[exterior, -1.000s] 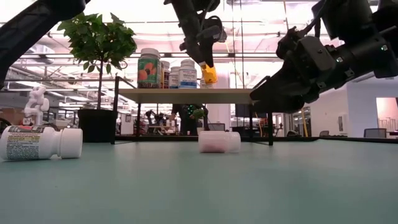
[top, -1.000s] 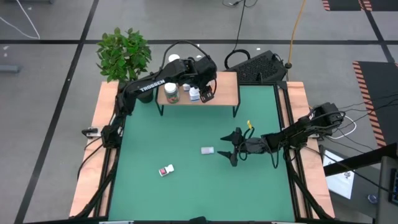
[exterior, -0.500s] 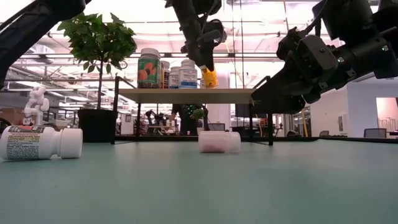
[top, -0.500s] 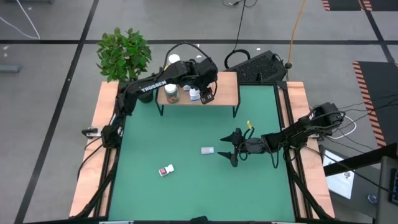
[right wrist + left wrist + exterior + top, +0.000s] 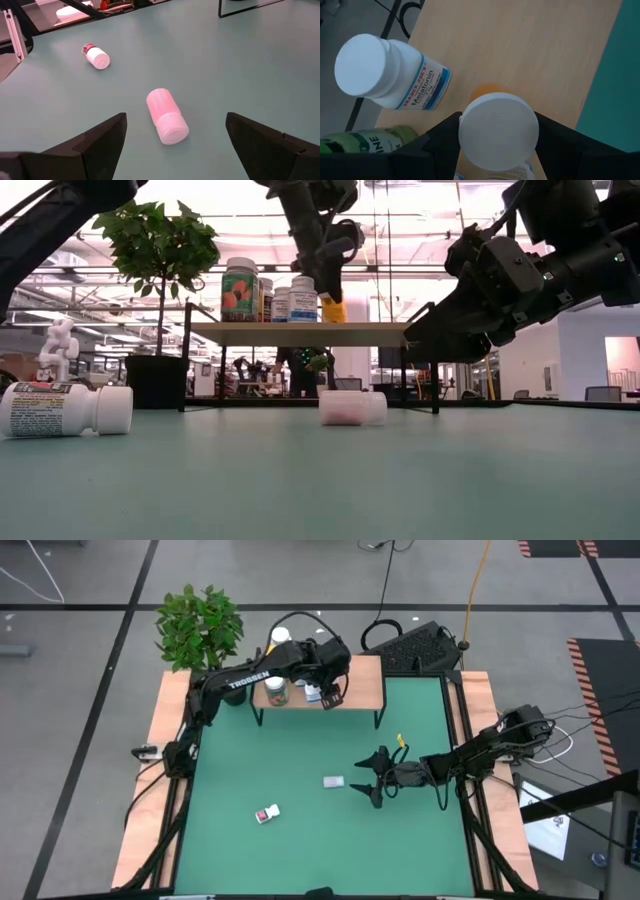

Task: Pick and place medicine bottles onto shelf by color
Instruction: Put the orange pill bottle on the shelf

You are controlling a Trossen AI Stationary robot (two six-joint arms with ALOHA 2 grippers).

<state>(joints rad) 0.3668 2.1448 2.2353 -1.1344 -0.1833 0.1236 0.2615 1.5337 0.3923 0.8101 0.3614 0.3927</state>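
Note:
My left gripper (image 5: 328, 692) is over the wood-topped shelf (image 5: 365, 680), shut on a small orange bottle with a white cap (image 5: 334, 308). Beside it on the shelf stand a green-labelled bottle (image 5: 276, 690) and a white bottle with a blue-edged label (image 5: 395, 75). My right gripper (image 5: 372, 778) is open above the green table, next to a pale pink bottle (image 5: 166, 116) lying on its side. A white-capped bottle with a red end (image 5: 267, 814) lies on its side nearer the front. My left gripper pinches the orange bottle at its white cap (image 5: 498, 131), one finger (image 5: 440, 137) on each side. The fingers come from above, pointing down. The bottle hangs upright, its base (image 5: 334, 319) at the shelf top; whether it touches there I cannot tell.
A potted plant (image 5: 200, 625) stands at the table's far left corner, to the left of the shelf. A black keyboard (image 5: 420, 648) lies beyond the far right edge. Wooden rails run along both sides of the table.
My left gripper has gone down a little toward the shelf top with the orange bottle, which stays upright in the hold.

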